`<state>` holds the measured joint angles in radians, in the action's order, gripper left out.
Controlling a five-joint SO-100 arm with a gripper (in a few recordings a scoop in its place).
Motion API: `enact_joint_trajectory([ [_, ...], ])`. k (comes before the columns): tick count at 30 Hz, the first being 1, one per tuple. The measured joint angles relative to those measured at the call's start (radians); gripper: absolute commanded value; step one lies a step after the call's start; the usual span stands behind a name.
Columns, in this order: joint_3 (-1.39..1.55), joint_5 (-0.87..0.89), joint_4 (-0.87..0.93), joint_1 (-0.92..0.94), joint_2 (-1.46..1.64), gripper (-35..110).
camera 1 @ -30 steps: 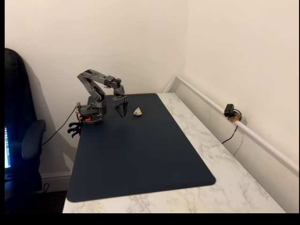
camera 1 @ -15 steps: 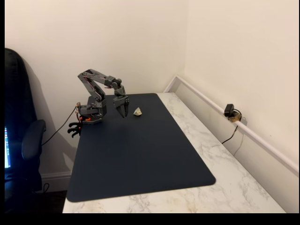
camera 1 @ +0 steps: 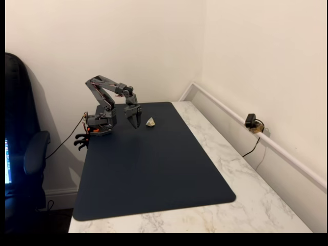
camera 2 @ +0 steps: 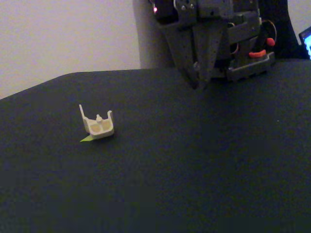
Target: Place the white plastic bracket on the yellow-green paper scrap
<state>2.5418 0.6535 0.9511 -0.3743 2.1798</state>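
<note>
The white plastic bracket stands on the dark mat, its two prongs pointing up, at the far end of the mat in the wide fixed view. In the close fixed view a sliver of the yellow-green paper scrap pokes out from under its lower left corner, so the bracket seems to rest on the scrap, though how much of the scrap it covers is hidden.

The pincer hangs to the right of the bracket in the close view, well apart from it and above the mat, with nothing between its jaws; they come together at the tip, so it looks closed. In the wide view the pincer sits just left of the bracket. Compared with a second ago it has shifted only slightly, drawing a touch nearer the bracket's side and then holding there, while the bracket itself has not moved.

Judging from this, the placing appears done: the piece is released, upright and on its target. The remaining risk is the pincer brushing the bracket as the arm pulls away across the bench.
</note>
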Motion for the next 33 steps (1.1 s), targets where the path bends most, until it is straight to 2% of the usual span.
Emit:
enact_joint_trajectory([
  [33, 0.002, -0.025, -0.052, 0.029, -0.037, 5],
])
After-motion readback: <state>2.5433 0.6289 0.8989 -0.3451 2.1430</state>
